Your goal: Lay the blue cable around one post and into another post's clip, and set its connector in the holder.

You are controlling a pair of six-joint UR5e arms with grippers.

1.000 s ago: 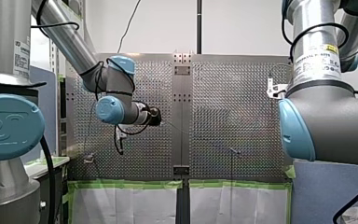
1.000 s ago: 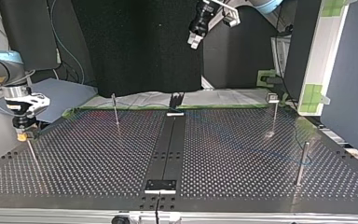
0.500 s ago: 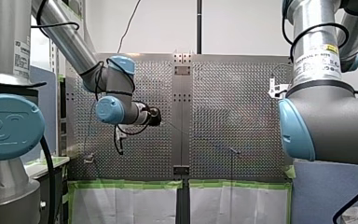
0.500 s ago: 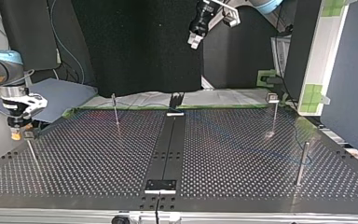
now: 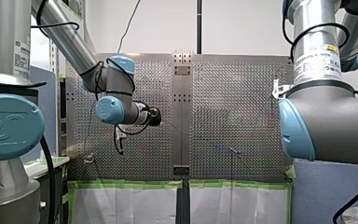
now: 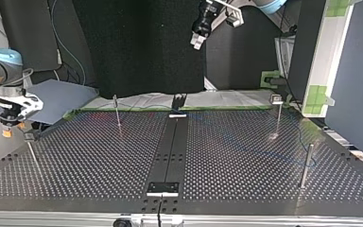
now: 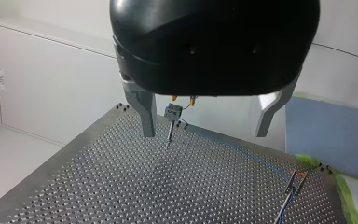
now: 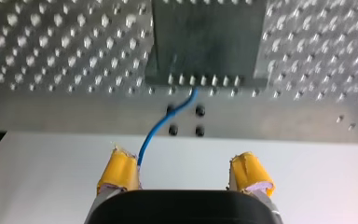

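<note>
The routing looks close to finished, though not all of it can be checked. The right hand hangs over the edge of the table at the top view's left, its yellow pads apart with nothing clamped between them. Just ahead of it in its wrist view sits a dark toothed block, most likely a post's clip seen from above. The blue cable comes out of the clip's row of teeth and curves back to pass right beside one pad; whether it touches that pad cannot be told. The left hand is high above the table, well apart from the work, its metal fingers spread wide and empty. In its wrist view the cable is a thin blue line lying on the table, running from the post below the right hand's pads across to a second post nearer the camera. The clip step therefore seems done. The cable appears to reach another post, but whether it bends around that post is too small to tell. The connector and its holder cannot be picked out with any certainty, so seating the connector has to count as unconfirmed
</note>
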